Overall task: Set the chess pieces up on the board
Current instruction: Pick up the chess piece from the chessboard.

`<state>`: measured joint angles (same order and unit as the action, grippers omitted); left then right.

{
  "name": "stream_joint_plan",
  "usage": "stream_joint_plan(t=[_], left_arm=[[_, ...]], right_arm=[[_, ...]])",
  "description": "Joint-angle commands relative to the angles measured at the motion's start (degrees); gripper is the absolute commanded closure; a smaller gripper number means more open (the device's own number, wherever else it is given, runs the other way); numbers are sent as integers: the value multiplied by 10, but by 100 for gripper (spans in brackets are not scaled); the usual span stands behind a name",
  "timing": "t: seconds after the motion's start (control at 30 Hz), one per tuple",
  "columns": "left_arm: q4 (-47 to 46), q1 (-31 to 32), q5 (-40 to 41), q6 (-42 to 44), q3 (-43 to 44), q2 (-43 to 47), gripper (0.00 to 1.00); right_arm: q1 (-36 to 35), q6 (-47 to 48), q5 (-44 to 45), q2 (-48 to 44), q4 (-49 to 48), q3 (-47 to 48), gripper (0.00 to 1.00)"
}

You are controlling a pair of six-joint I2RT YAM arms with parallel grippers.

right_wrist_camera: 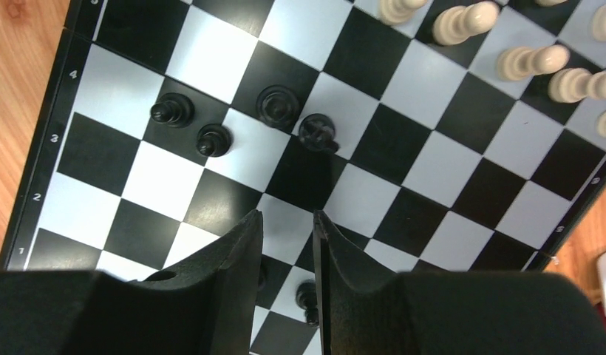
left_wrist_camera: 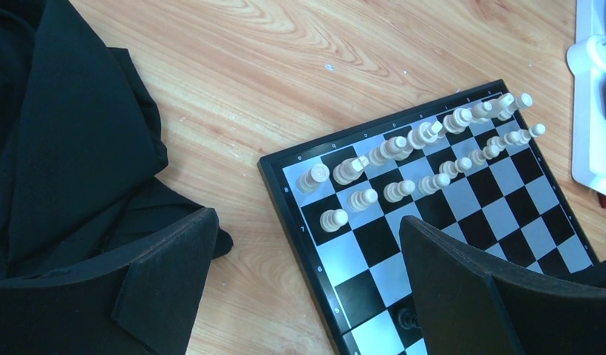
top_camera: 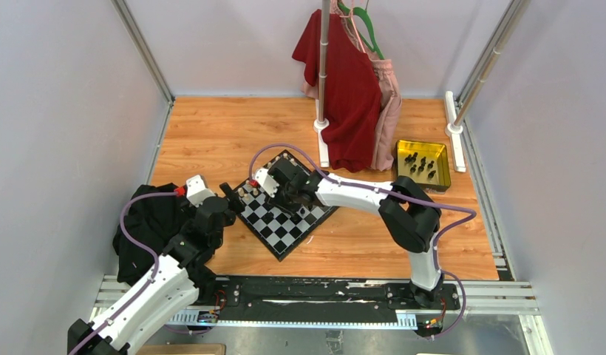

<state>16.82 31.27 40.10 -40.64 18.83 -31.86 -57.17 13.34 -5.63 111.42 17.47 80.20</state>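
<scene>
The board (top_camera: 281, 233) lies on the wooden floor, turned like a diamond. Cream chess pieces (left_wrist_camera: 403, 151) stand in two rows along its far-left side. My right gripper (top_camera: 289, 196) hovers over the board's middle. In the right wrist view the right gripper (right_wrist_camera: 287, 214) is open by a narrow gap, and a black piece (right_wrist_camera: 307, 296) stands on the board below the gap, untouched. Several black pieces (right_wrist_camera: 278, 103) stand loosely grouped ahead of it. My left gripper (left_wrist_camera: 307, 218) hangs wide open and empty over the board's left corner, with one black piece (left_wrist_camera: 408, 319) by its right finger.
A yellow tray (top_camera: 440, 177) at the right holds several more black pieces (top_camera: 420, 164). A black cloth (top_camera: 148, 229) lies left of the board. A rack with a red garment (top_camera: 352, 96) stands behind it, its white foot (left_wrist_camera: 592, 111) close to the board's far corner.
</scene>
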Motion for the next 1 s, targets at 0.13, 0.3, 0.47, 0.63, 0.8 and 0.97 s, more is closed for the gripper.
stream_joint_plan(t=[0.13,0.3,0.47,0.63,0.8,0.97], left_arm=[[-7,4,7,0,-4,0,0],[-13,4,6,-1,-5,-6,0],[-18,4,6,-1,-5,-13,0],[-20,4,8,-1,-7,-17,0],[-22,4,8,-1,-10,-17,0],[-22,4,10,-1,-10,-18,0]], right_arm=[[19,43,-20,17,-24,25,64],[23,53,-31,25,-27,32,63],[30,62,-40,29,-27,43,62],[33,67,-45,33,-24,55,58],[35,68,-56,36,-19,62,56],[35,70,-69,44,-7,76,55]])
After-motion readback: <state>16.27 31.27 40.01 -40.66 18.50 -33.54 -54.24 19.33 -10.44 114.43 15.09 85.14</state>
